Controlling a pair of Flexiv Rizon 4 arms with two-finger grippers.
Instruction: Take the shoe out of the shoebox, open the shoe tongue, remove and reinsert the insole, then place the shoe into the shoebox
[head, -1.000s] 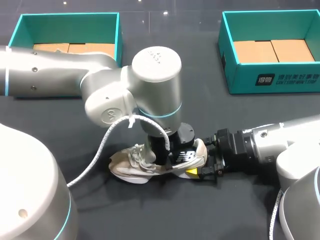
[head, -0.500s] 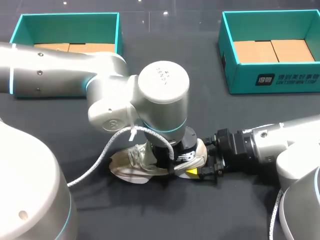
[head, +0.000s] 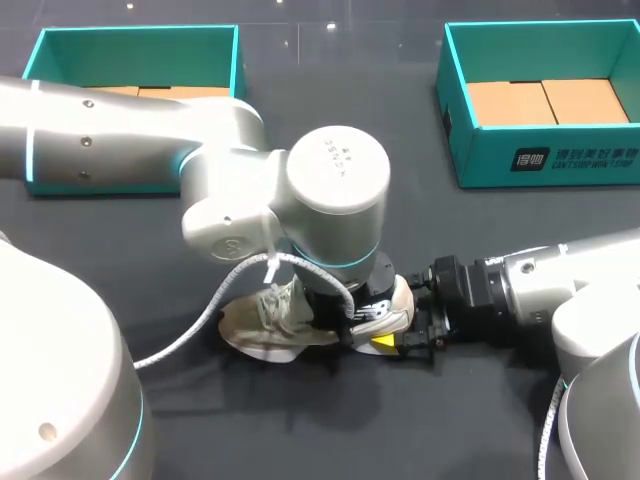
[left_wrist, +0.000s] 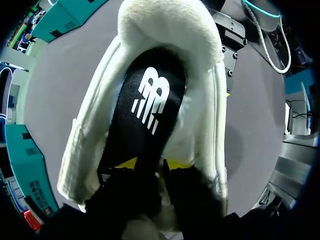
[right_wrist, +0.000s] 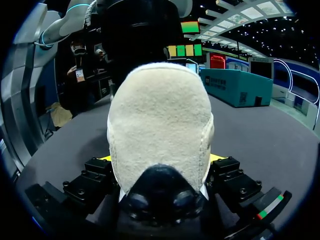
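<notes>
Shoe (head: 265, 322) rests on its sole near the table's (head: 400, 150) front edge, about mid-width, toe pointing left; left gripper (left_wrist: 152, 164) reaches down into the shoe's opening, pinching the black insole (left_wrist: 150, 100) by its edge; right gripper (right_wrist: 160, 162) clamps the heel (right_wrist: 160, 115) from both sides, low over the table.

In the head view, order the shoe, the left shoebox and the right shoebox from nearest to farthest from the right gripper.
1. shoe: its heel is held in the right gripper, mid-table.
2. right shoebox: at the table's far right side.
3. left shoebox: at the far left, across the table.
</notes>
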